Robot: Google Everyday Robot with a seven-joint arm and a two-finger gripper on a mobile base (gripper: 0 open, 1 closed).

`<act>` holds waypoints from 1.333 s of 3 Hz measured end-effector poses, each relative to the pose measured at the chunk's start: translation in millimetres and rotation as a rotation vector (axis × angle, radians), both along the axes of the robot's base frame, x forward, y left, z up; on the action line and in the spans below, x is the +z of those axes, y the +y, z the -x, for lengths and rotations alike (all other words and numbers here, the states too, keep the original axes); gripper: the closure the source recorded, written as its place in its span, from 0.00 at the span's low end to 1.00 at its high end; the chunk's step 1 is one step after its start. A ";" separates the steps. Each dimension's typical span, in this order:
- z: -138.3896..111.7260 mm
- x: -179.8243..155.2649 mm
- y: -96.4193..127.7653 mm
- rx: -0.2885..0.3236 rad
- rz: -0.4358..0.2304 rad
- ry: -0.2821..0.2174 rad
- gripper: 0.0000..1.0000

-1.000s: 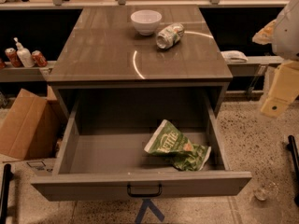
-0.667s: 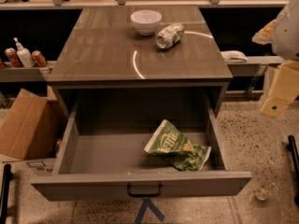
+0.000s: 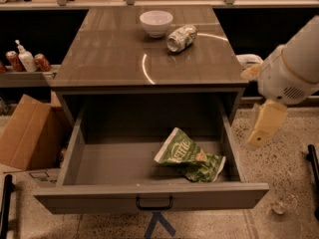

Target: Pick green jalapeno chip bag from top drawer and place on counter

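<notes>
The green jalapeno chip bag point(image 3: 189, 157) lies crumpled on the floor of the open top drawer point(image 3: 149, 197), towards its right front, with its white logo facing up. The counter point(image 3: 119, 49) is the glossy grey-brown top above the drawer. My gripper point(image 3: 256, 101) hangs at the right, just outside the cabinet's right side, above and to the right of the bag. Its pale fingers point(image 3: 264, 126) are apart and hold nothing.
A white bowl point(image 3: 156, 23) and a crushed silvery-green can point(image 3: 181, 38) sit at the back of the counter. A brown cardboard box point(image 3: 27, 133) stands on the floor to the left. Cans and a bottle point(image 3: 25, 59) stand on a left shelf. A dark bar point(image 3: 314, 168) is at the right edge.
My gripper has moved left and down, closer to the cabinet's right side. The bag, drawer, bowl and can have not moved.
</notes>
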State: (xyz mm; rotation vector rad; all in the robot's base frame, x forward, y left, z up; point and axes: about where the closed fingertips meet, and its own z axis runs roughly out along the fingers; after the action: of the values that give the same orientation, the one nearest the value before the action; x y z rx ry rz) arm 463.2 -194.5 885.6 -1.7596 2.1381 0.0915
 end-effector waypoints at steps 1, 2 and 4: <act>-14.8 -69.5 15.5 0.053 -0.121 0.036 0.00; -14.7 -69.4 15.5 0.053 -0.121 0.036 0.00; -41.2 -126.0 12.9 0.018 -0.152 0.104 0.00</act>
State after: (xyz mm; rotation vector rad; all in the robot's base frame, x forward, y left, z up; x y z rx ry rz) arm 504.4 -181.7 759.6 -1.7205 2.1247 0.3480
